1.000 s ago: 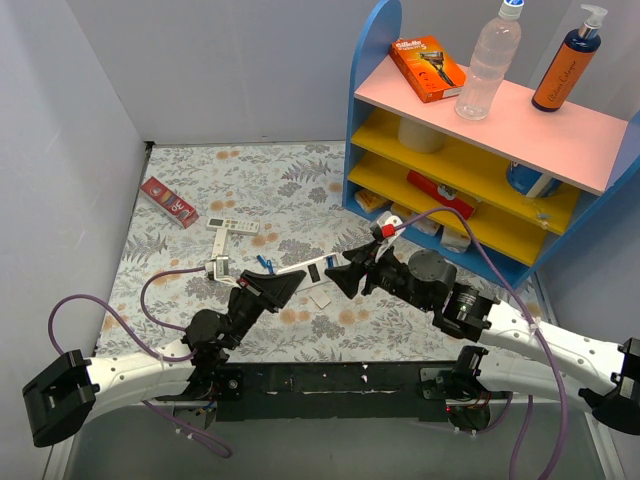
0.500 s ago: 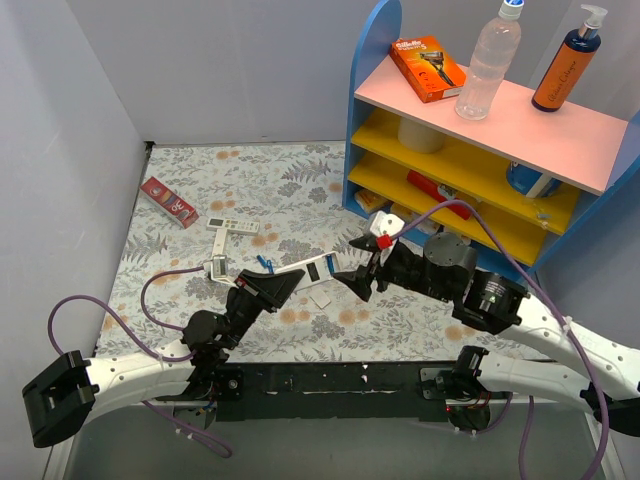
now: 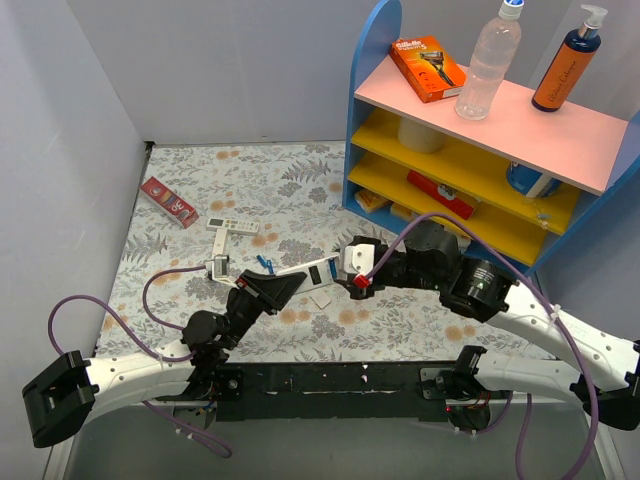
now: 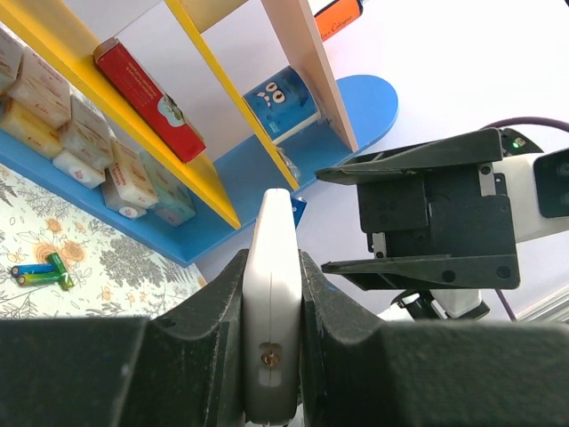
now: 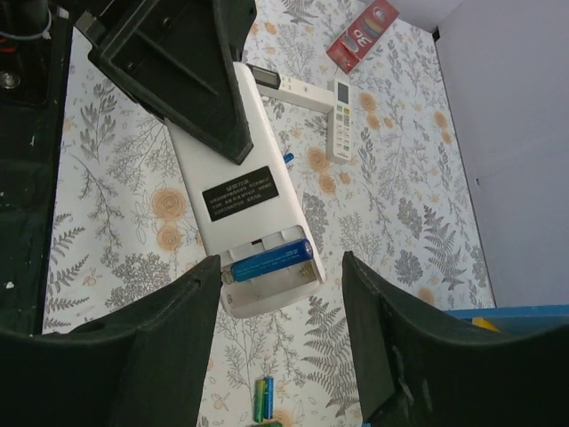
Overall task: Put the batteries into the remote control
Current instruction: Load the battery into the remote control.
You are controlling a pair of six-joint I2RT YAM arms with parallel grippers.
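My left gripper (image 3: 280, 288) is shut on the remote control (image 3: 310, 270), a slim white handset held edge-on between its jaws (image 4: 271, 267). In the right wrist view the remote control (image 5: 233, 191) shows its back, with the battery recess uncovered and one blue battery (image 5: 271, 261) lying in it. My right gripper (image 3: 352, 268) hovers open over that end, its jaws (image 5: 280, 264) standing either side of the recess with nothing in them. Three loose batteries (image 5: 264, 398), two green and one blue, lie on the floral mat beyond the remote's end and also show in the left wrist view (image 4: 40, 271).
A blue and yellow shelf unit (image 3: 480, 150) stands at the right with boxes, a bottle and a pump bottle on it. A thin white remote with a crosspiece (image 3: 232, 228) and a red box (image 3: 168, 200) lie at the left. A small white flat piece (image 3: 320, 298) lies under the held remote.
My right gripper has swung left and turned downward until it hangs over the remote's open end. The left gripper and the remote have stayed still.
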